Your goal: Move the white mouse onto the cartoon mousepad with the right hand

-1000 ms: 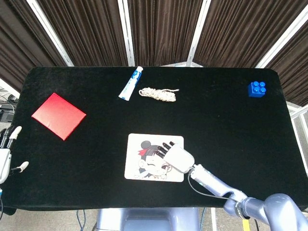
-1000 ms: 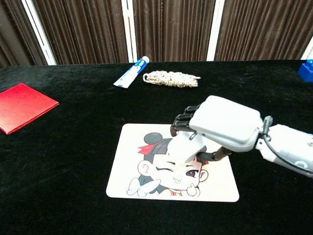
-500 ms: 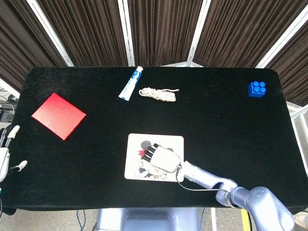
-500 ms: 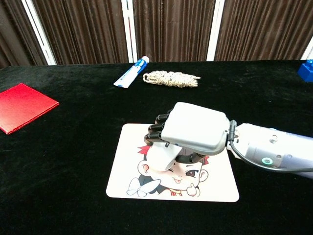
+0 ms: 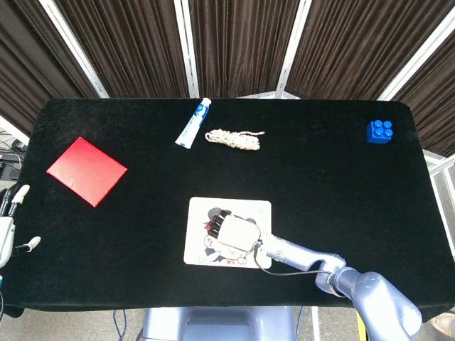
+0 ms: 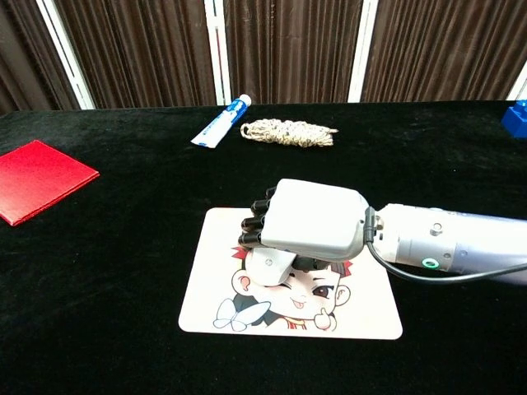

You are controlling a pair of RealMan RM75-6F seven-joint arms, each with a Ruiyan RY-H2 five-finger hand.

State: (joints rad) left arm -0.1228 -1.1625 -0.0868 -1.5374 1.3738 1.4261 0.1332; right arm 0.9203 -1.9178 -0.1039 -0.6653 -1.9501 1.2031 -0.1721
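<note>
My left hand (image 5: 8, 227) idles at the near-left edge of the surface (image 5: 334, 185), fingers spread and empty, clear of the job; the cartoon mousepad (image 6: 216, 284) lies near-centre, and my right hand (image 6: 313, 218) sits over it palm-down, fingers curled over the white mouse (image 6: 272, 267) (mostly hidden beneath the palm); I judge the mouse rests on the pad, so letting go comes next.

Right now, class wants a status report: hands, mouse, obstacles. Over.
Right hand holds the white mouse over the cartoon mousepad. Left hand idle at the table's edge, holding nothing. Nothing in the way.
</note>
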